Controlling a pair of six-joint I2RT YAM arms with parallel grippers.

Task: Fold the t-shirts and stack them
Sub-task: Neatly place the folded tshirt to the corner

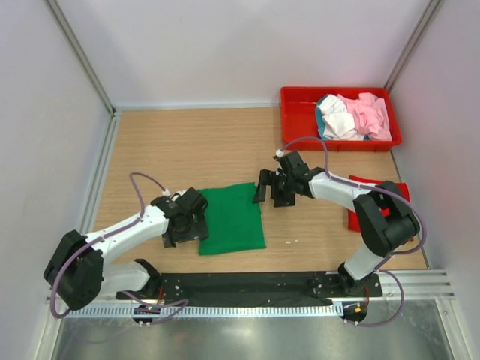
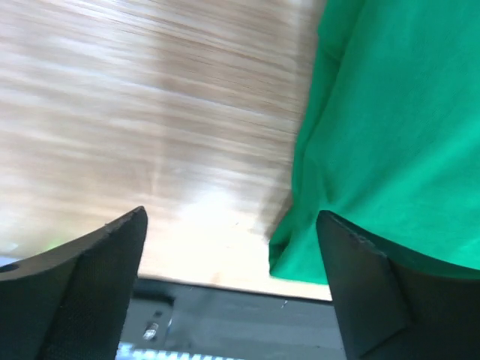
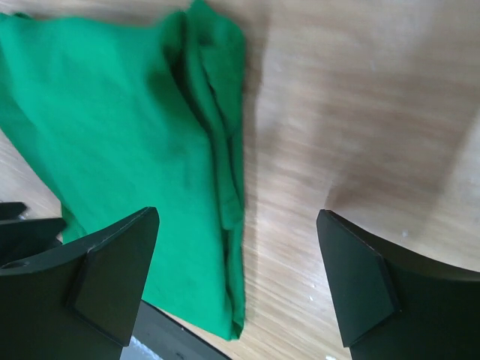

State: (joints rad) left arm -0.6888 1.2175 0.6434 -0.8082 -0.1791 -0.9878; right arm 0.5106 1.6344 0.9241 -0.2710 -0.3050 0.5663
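- Since left fingers (image 2: pixel 82 277) and right fingers (image 3: pixel 112 277) stand wide, empty, we judge the green t-shirt (image 1: pixel 232 219) folded, mid near edge of worktop (image 1: pixel 187 142).
- Next: lift it onto red t-shirt (image 1: pixel 354 220) at right edge.

Lab test cell: white panel walls (image 1: pixel 225 45) enclose wooden table (image 1: pixel 187 142).

Bare table (image 1: pixel 187 142) lies open beyond the green t-shirt (image 1: pixel 232 217); the red tray (image 1: pixel 300 120) fills the far-right corner.
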